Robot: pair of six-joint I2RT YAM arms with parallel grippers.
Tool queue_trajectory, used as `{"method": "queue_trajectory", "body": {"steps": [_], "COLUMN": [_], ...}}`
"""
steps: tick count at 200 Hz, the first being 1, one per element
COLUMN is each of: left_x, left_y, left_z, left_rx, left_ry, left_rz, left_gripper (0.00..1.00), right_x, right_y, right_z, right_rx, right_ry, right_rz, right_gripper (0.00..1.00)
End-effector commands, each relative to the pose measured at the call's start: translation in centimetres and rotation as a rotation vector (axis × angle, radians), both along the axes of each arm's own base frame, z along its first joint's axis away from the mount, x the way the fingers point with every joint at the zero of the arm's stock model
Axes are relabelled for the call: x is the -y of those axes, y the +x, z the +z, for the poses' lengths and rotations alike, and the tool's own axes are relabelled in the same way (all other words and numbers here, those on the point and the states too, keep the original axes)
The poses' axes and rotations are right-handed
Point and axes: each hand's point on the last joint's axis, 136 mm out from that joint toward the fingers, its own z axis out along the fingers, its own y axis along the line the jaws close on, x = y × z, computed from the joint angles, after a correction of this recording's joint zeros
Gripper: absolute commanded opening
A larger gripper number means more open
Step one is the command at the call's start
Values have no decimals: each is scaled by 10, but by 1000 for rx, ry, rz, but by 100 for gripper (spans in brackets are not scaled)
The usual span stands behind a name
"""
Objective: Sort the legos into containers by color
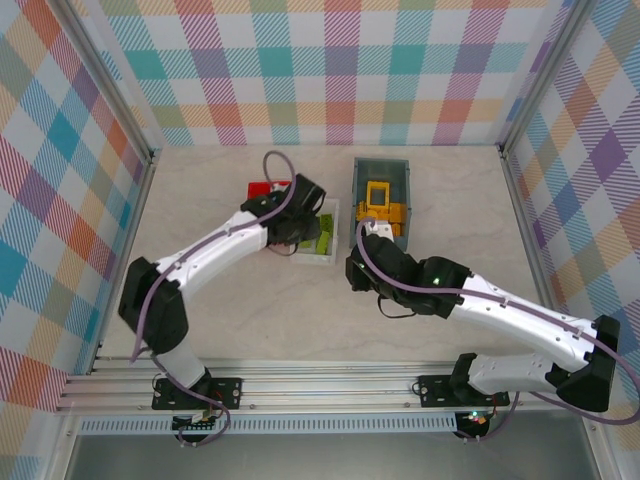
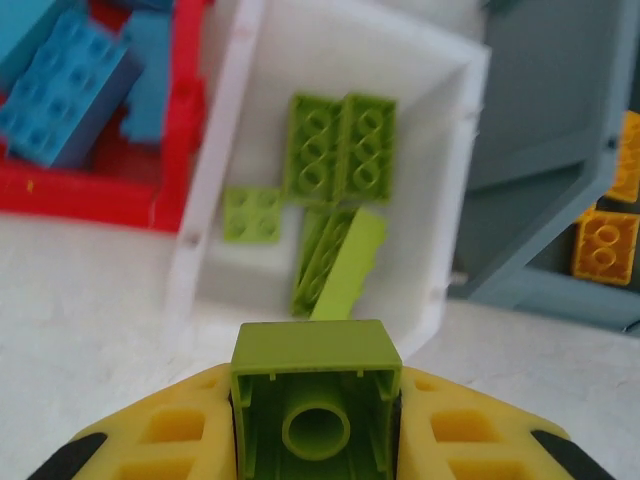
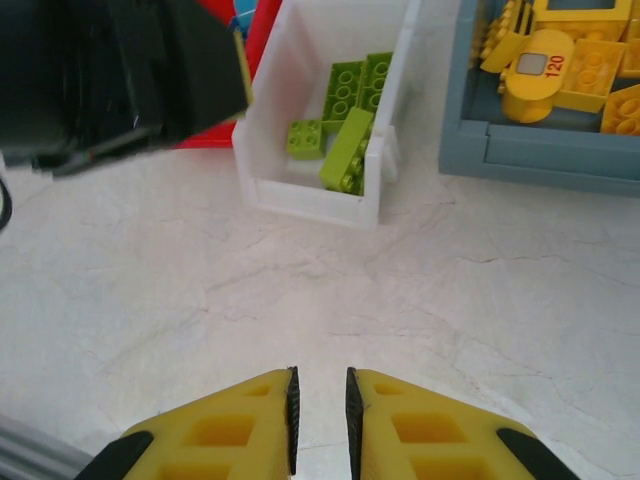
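Marble tabletop (image 3: 300, 290); yellow lego (image 3: 535, 75) reads "120".

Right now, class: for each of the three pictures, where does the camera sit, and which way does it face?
Top external: high behind the bases, looking down on the table; both arms show.
Left wrist: on the left tool, facing the white bin; its fingers clamp a green brick.
Right wrist: on the right tool, facing forward over bare tabletop; nearly shut, nothing between the fingers.
Shared: the white bin appears in all three.
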Motion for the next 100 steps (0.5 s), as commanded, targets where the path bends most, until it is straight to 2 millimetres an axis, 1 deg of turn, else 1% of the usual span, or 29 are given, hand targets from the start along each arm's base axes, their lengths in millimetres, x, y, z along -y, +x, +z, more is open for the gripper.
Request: {"method": "queue_trajectory", "body": {"steps": [1,18,34,39,52,64,76,100], "left_x": [-8,-4,-1,0,1,1,1,2], "left_y": [13,30,38,40,42,42,43,38], "left_z": [-35,-48,-61,-64,-65,-58,-46,-13], "left_rx": [-99,-121,-149,-157,-161,-148,-123,-70], "left_ry": [168,212,226,228,232,225,211,177], "left_rz": [-63,-71,-74,-75,-75,-73,-70,-72], "left_gripper": [27,29,35,39,54,61,65,66], "right_x": [-1,0,4,4,7,9,12,17], "right_y": [3,1,0,-1,-2,-3,-3,-2], "right_z": [6,2,-3,-4,-6,-8,-9,-7], "right_rx": [24,10,-4,-7,-16,-22,-25,-26], "right_ry": [9,6,-2,-4,-9,-11,-12,-14], "right_rz": [4,0,-8,-8,-9,-9,-11,-15], "right_gripper": [23,23,24,24,25,26,28,31]}}
